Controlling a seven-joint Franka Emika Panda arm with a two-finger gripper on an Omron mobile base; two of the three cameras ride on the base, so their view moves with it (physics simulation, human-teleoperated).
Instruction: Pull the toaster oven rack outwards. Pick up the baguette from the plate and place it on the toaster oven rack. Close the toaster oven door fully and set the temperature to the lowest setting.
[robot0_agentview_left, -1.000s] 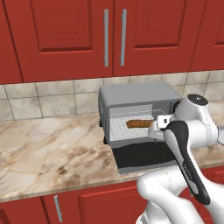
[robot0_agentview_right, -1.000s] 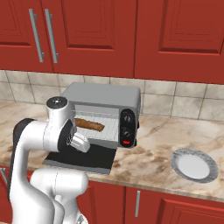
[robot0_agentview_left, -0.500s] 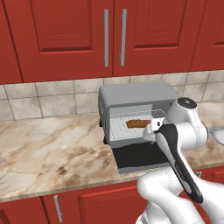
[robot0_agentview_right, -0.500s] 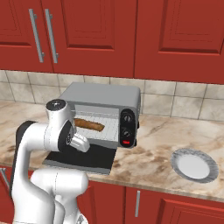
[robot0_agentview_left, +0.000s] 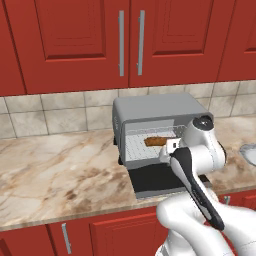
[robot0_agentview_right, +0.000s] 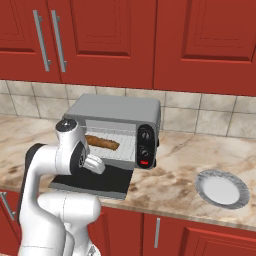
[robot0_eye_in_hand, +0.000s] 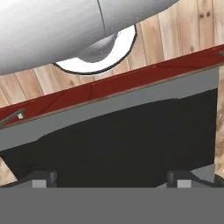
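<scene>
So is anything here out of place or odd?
Nothing is spilled or broken. The toaster oven door lies folded down flat with the baguette on the rack inside, and the plate sits bare on the counter to the right.

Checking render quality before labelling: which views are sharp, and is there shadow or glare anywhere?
Left base view: sharp, even light, baguette clear inside the toaster oven. Right base view: crisp, no glare on the plate. Hand view: the toaster oven door is flat black, detail lost.
</scene>
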